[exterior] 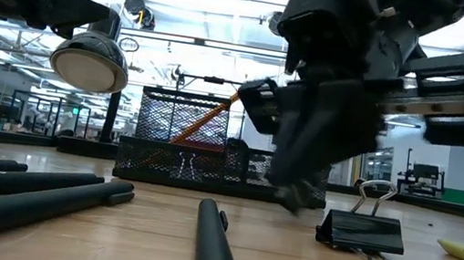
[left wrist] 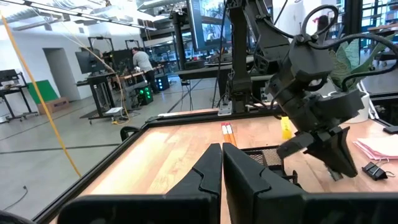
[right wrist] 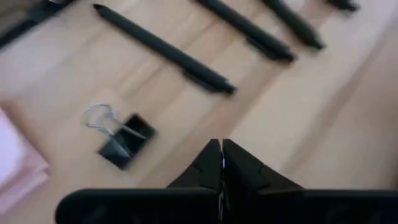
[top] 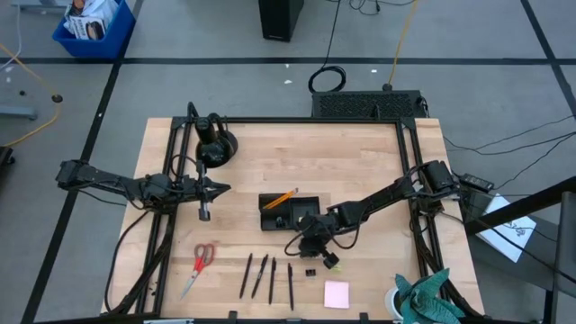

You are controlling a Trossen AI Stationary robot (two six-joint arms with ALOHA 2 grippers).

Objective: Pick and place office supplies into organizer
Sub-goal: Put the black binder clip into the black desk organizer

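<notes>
My right gripper [top: 308, 247] [exterior: 296, 198] [right wrist: 221, 153] is shut with nothing between its fingers, slanting down close over the wood just near of the black mesh organizer [top: 290, 212] [exterior: 209, 159]. An orange pencil [top: 281, 198] [exterior: 206, 121] leans in the organizer. A black clip [right wrist: 121, 142] [exterior: 362, 233] lies a little ahead of the fingertips, apart from them. Several black pens [top: 266, 276] [right wrist: 165, 48], red-handled scissors [top: 198, 267], a pink notepad [top: 337, 293] and a yellow-green piece [top: 331, 261] lie flat on the table. My left gripper [top: 221, 189] [left wrist: 222, 168] waits shut and level at the left.
A round black domed object [top: 216, 144] stands at the far left of the table, and a teal-green plant [top: 423, 297] sits at the near right corner. Bare wood [top: 360, 153] lies beyond the organizer.
</notes>
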